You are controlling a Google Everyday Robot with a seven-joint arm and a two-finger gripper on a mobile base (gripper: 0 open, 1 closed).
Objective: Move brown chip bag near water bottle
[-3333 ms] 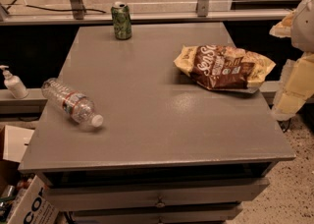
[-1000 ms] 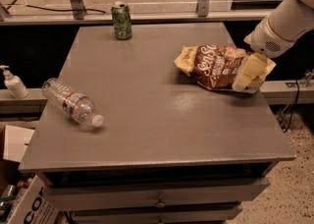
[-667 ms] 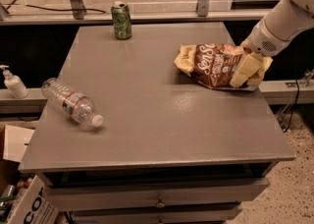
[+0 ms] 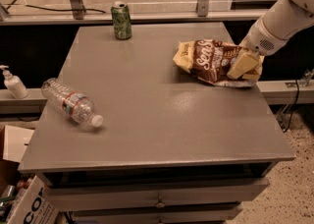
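Observation:
The brown chip bag [image 4: 205, 61] lies at the back right of the grey table [image 4: 162, 120], dark brown with white script and pale yellow ends. The water bottle [image 4: 70, 102] lies on its side near the table's left edge, its white cap pointing to the front right. My gripper [image 4: 242, 65] comes in from the upper right on a white arm and sits over the right end of the bag, low against it. It covers part of that end. Bag and bottle lie far apart.
A green soda can [image 4: 121, 20] stands at the table's back edge, left of centre. A small white pump bottle [image 4: 13, 83] stands on a ledge to the left. A cardboard box [image 4: 27, 203] sits on the floor at lower left. Drawers are below the tabletop.
The arm has come in from the right edge of the view and my gripper has moved left onto the right end of the chip bag. The bag has shifted slightly; bottle and can have not moved.

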